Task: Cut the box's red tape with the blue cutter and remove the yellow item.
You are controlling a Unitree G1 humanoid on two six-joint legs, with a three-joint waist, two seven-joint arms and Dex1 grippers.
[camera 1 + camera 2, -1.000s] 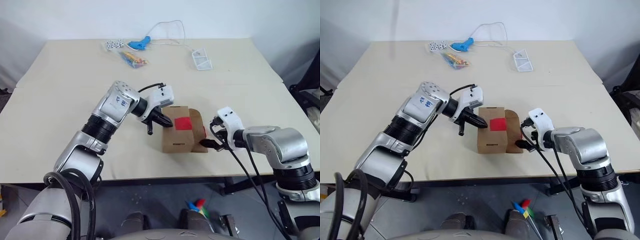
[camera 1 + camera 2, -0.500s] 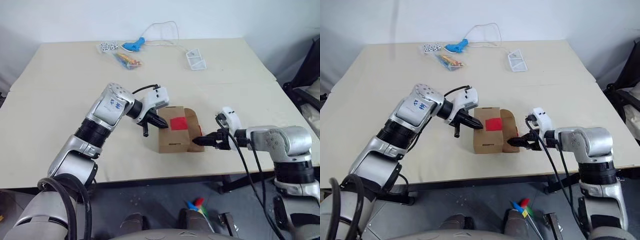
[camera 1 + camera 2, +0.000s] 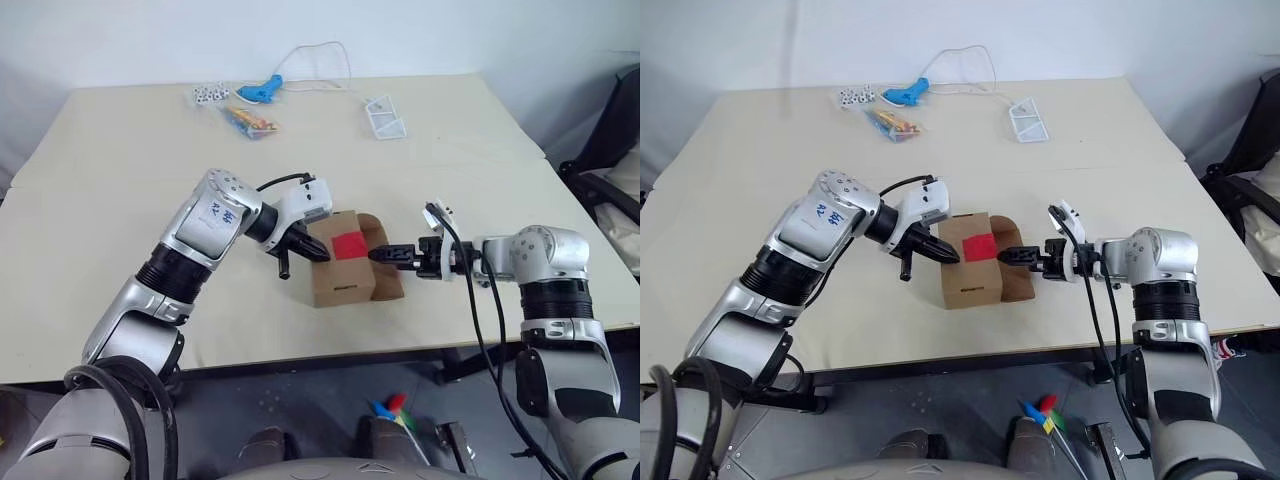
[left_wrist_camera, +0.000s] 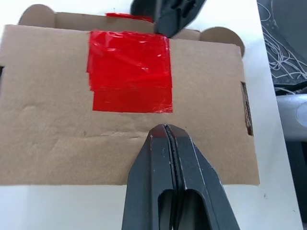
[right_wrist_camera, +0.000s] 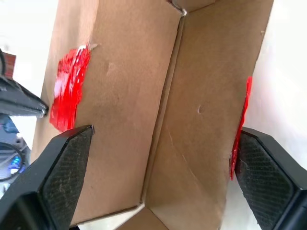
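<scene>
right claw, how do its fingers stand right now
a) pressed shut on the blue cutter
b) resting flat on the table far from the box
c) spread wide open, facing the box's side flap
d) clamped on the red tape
c: in the right wrist view the right claw has its two fingers spread wide, with the box and its flap between them.

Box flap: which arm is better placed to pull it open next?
Probably the right. The right gripper is open at the box's loose flap, while the left gripper is shut by the red tape.
</scene>
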